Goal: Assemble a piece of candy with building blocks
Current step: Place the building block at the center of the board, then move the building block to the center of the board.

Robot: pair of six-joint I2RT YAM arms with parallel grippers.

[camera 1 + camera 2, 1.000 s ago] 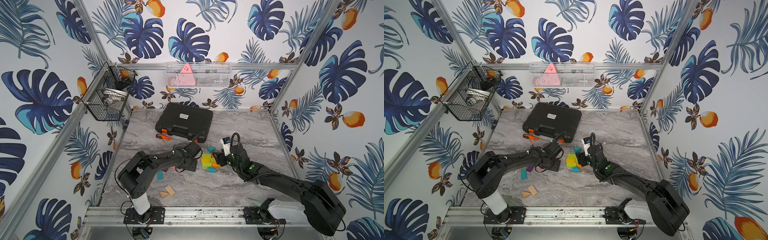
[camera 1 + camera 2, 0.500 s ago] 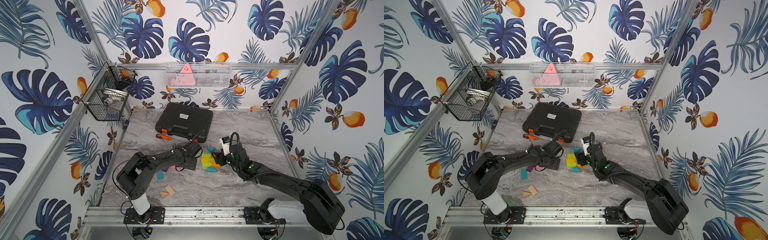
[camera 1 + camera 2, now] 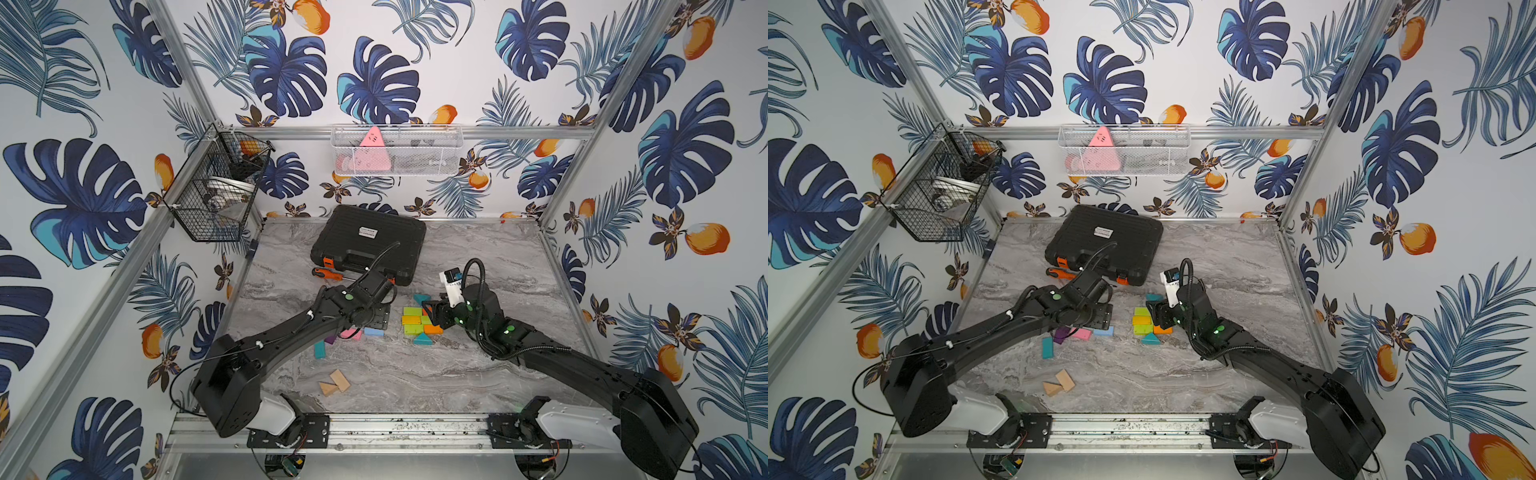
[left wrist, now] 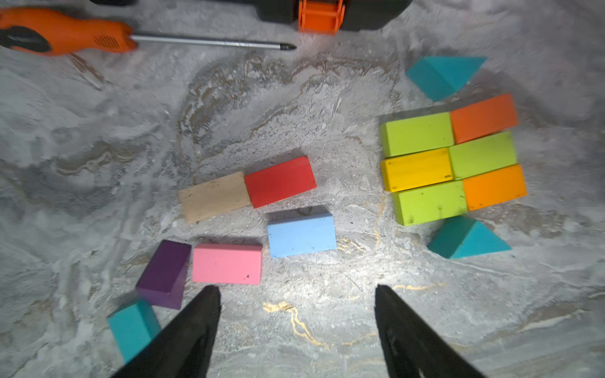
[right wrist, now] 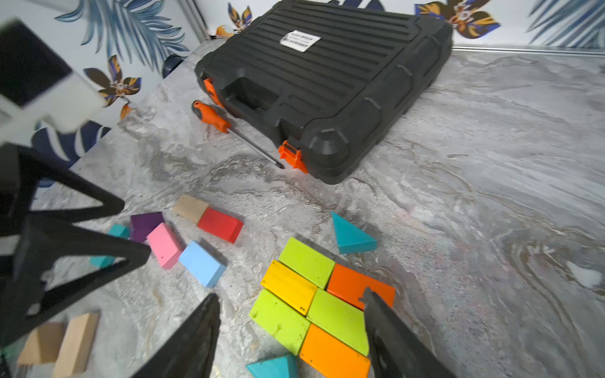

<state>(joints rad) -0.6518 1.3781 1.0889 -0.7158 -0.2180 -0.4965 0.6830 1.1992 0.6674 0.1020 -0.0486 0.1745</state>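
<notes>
Green, yellow, orange building blocks [image 3: 413, 320] are lying packed below mid-frame; left end effector [image 4: 296, 291] and right end effector [image 5: 289, 297] are hovering spread, empty.

Right claw [image 5: 289, 294], jaws apart, above six-brick rectangle [image 5: 307, 261]

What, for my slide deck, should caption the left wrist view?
Open left tool facing loose bricks; six-brick rectangle flanked by two teal wedges.

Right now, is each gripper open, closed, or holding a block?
Left gripper: jaws open, holding nothing.
Right gripper: jaws open, holding nothing.
</notes>
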